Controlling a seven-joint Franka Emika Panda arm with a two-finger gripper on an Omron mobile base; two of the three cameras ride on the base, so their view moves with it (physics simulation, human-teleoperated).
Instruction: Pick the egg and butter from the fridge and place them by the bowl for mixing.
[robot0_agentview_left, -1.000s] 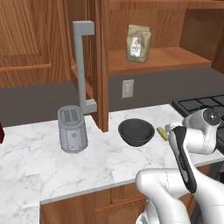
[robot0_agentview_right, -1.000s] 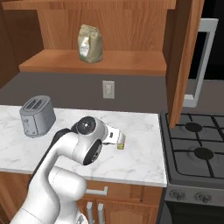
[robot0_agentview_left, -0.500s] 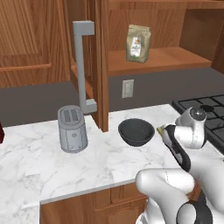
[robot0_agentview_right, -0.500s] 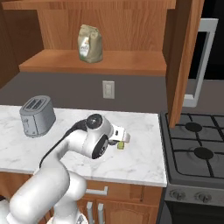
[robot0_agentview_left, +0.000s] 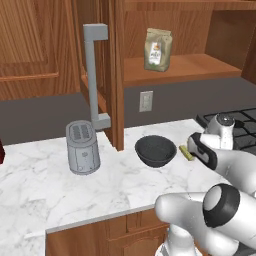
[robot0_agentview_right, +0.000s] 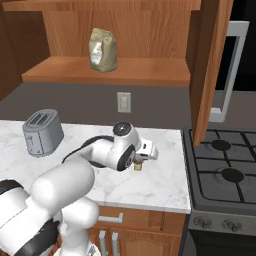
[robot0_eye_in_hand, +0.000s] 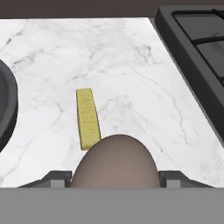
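1. I saw the egg (robot0_eye_in_hand: 114, 162) clamped between the jaws, held over the marble worktop (robot0_eye_in_hand: 131, 65).
2. The butter (robot0_eye_in_hand: 88, 118) lay flat on the worktop just beyond the egg.
3. The bowl (robot0_agentview_left: 156, 150) sat beside the butter, with the stove (robot0_eye_in_hand: 197, 48) on the far side.

Grey-brown egg (robot0_eye_in_hand: 114, 161), mustard-yellow butter (robot0_eye_in_hand: 88, 117), white grey-veined marble counter (robot0_eye_in_hand: 131, 78).
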